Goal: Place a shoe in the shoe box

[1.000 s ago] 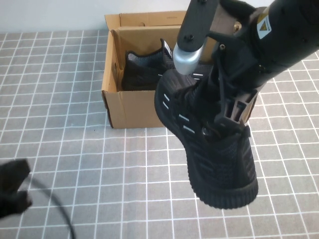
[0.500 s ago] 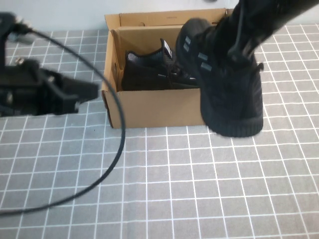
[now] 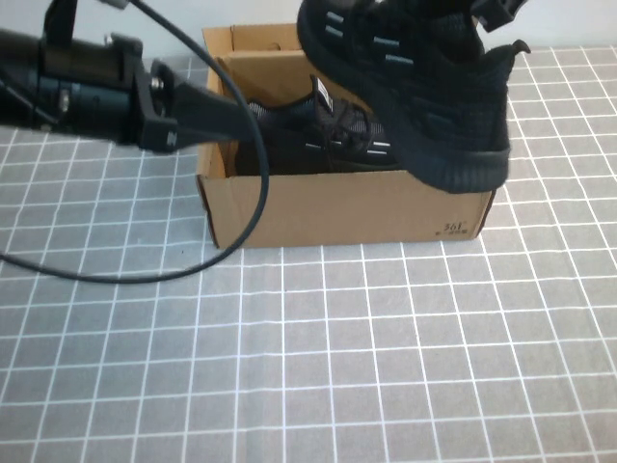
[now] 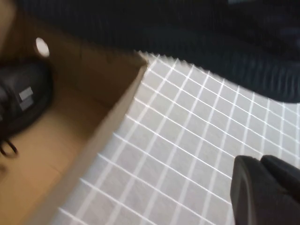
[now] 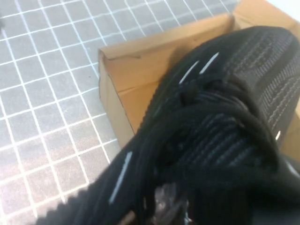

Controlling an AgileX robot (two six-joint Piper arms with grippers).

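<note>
A black knit shoe point(image 3: 415, 87) with white dashes hangs in the air over the right half of the open brown shoe box point(image 3: 328, 207), toe toward the back left corner. My right gripper point(image 3: 496, 8) holds it from above and is mostly out of view. In the right wrist view the shoe point(image 5: 225, 117) fills the picture above the box point(image 5: 136, 65). A matching shoe point(image 3: 289, 135) lies inside the box. My left gripper point(image 3: 227, 111) is shut and empty, reaching over the box's left wall. In the left wrist view its fingertips point(image 4: 262, 187) are over the mat beside the box wall point(image 4: 93, 140).
The grey mat with a white grid point(image 3: 337, 357) covers the table around the box. The box's lid flap point(image 3: 280, 39) stands open at the back. The left arm's black cable point(image 3: 145, 275) loops over the mat left of the box.
My right arm has lifted the shoe from in front of the box to above it. My left arm has swung in from the lower left to the box's left wall.
</note>
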